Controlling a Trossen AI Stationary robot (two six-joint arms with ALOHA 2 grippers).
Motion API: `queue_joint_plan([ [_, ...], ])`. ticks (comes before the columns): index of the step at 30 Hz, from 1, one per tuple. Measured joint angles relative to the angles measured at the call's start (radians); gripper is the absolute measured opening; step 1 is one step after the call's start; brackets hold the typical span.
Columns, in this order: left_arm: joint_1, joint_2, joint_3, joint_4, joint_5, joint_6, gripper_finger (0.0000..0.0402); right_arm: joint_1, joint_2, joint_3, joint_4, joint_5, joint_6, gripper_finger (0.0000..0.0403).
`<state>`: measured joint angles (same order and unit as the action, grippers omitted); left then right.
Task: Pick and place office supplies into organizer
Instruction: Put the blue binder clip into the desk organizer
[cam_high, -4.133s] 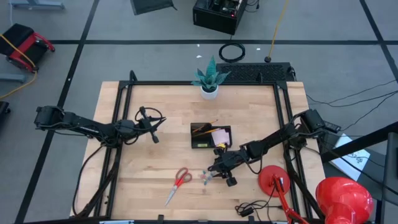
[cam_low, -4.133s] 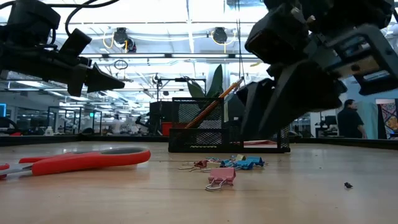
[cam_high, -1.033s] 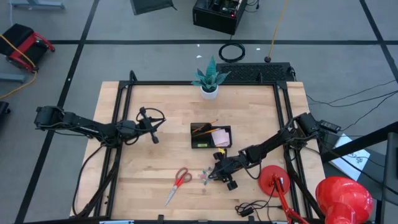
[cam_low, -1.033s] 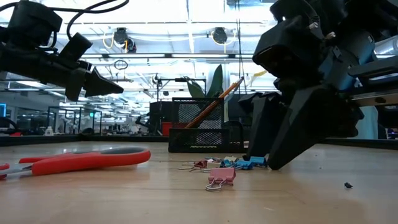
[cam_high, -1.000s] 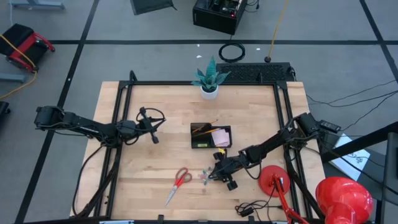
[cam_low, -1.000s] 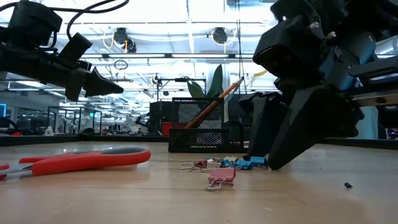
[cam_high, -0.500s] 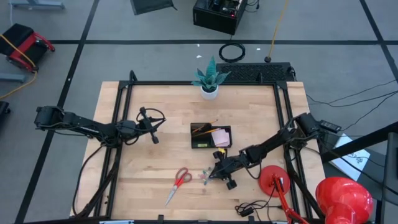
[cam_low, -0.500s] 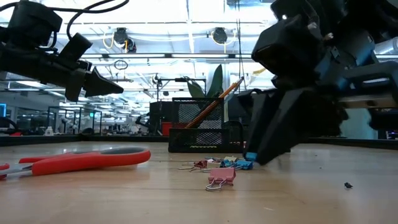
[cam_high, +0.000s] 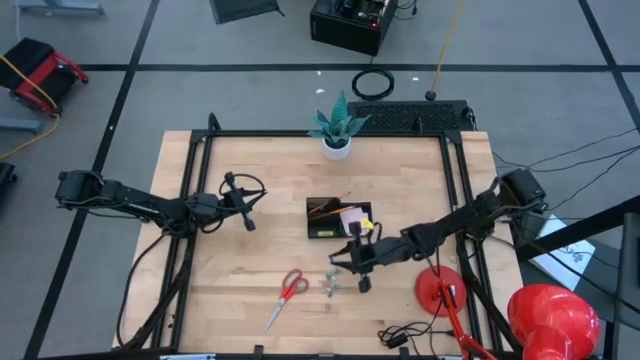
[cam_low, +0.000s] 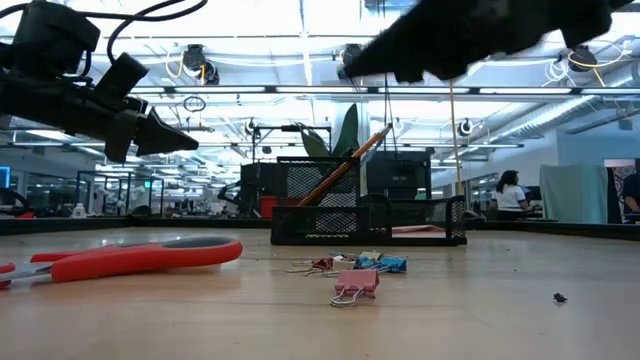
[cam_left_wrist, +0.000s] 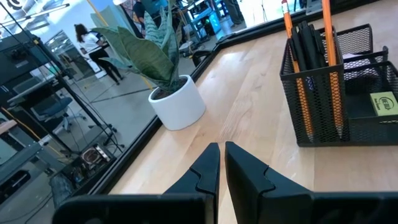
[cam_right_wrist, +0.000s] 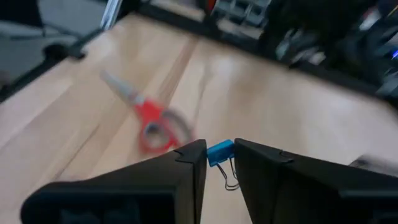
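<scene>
Left gripper (cam_high: 250, 222) is ours on the table's (cam_high: 260, 160) left half, hovering above the wood with its fingers (cam_left_wrist: 208, 163) pressed together on nothing; in its wrist view they point toward the white plant pot (cam_left_wrist: 178, 104) and the organizer (cam_left_wrist: 339, 93). Moving right along the near edge, we see the scissors (cam_high: 287, 296) lying flat, their red handles (cam_low: 150, 255) toward the clips. Just right of them sits the pile of clips (cam_high: 329, 284), with a pink clip (cam_low: 355, 284) nearest the low camera and blue ones (cam_low: 385, 263) behind it. At the table's middle we find the organizer (cam_high: 339, 219), a black mesh tray; an orange pencil (cam_low: 345, 165) leans out of its taller compartment beside black pens (cam_left_wrist: 309, 43), and a pink pad (cam_high: 352, 219) and a yellow note (cam_left_wrist: 384, 102) lie in the lower one. Right gripper (cam_high: 347, 259) hangs in the air between the clips and the organizer, just in front of the tray, and we see it clamped on a blue clip (cam_right_wrist: 219, 152) whose wire loop dangles below the fingers (cam_right_wrist: 189, 157). Farther right, at the table's corner, stands a red lamp (cam_high: 440, 292).
</scene>
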<state>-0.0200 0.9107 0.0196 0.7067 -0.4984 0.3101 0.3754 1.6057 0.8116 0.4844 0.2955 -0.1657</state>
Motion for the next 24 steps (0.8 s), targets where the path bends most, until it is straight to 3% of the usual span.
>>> queue_joint_plan([
  [7, 0.000, 0.000, 0.000, -0.001, 0.000, -0.005, 0.0031, -0.043, 0.075, 0.004, 0.162, 0.016, -0.057, 0.0070],
  [12, 0.000, 0.000, 0.000, -0.003, 0.000, -0.009, 0.0031, -0.077, 0.196, 0.051, 0.153, 0.168, -0.045, 0.0070],
  [18, 0.000, 0.000, 0.000, -0.010, 0.000, -0.010, 0.0031, -0.103, 0.265, 0.131, 0.065, 0.181, -0.007, 0.0070],
  [24, 0.000, 0.000, 0.000, -0.025, 0.000, -0.013, 0.0031, -0.134, 0.280, 0.164, -0.018, 0.275, -0.004, 0.0070],
])
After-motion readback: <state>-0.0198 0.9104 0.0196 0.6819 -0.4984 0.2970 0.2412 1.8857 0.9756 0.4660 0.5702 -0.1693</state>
